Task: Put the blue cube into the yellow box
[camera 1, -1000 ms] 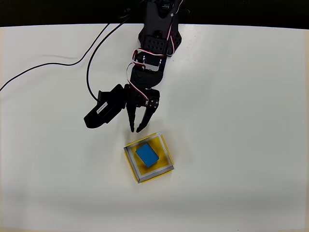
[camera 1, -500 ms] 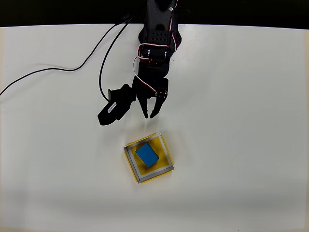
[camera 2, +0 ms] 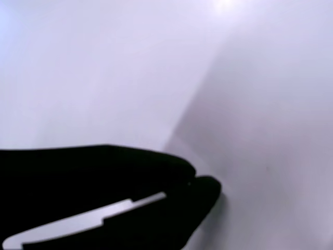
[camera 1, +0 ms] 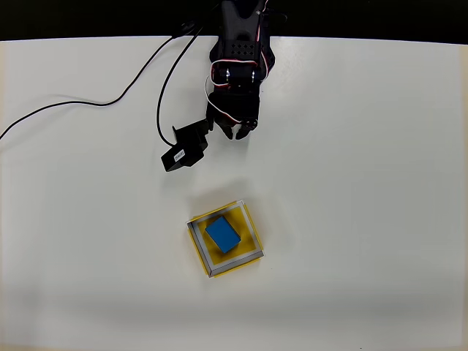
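Note:
In the overhead view the blue cube [camera 1: 222, 235] lies inside the yellow box [camera 1: 199, 248], a shallow square tray turned at an angle on the white table. My black gripper [camera 1: 239, 134] hangs well above the box in the picture, close to the arm's base, with nothing in it. Bare table separates it from the box. In the wrist view the dark fingertips [camera 2: 200, 188] meet, with only pale table behind them, so the gripper [camera 2: 191, 181] reads as shut.
A black cable [camera 1: 80, 104] runs from the left edge across the table to the arm. The black wrist camera housing [camera 1: 184, 151] juts out left of the gripper. The table's far edge [camera 1: 365, 38] borders a dark strip.
The arm has pulled back toward its base, away from the box, and folded in. The cube has stayed in the box.

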Controlling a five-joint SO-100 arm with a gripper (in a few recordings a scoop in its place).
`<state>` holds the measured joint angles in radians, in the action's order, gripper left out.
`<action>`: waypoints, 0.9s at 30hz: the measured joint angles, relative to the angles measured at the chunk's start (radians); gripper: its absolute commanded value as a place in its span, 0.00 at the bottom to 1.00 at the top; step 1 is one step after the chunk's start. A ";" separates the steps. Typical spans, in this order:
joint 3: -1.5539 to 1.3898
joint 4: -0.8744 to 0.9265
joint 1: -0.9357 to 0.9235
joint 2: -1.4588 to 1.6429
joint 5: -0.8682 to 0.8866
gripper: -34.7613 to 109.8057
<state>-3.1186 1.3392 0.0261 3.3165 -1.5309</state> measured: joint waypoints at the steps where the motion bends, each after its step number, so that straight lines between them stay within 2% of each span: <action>1: 0.000 0.002 -0.002 0.002 0.000 0.24; 27: 0.000 0.002 -0.018 0.002 0.000 0.24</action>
<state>-3.1186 1.3407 0.0077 3.3180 -1.5309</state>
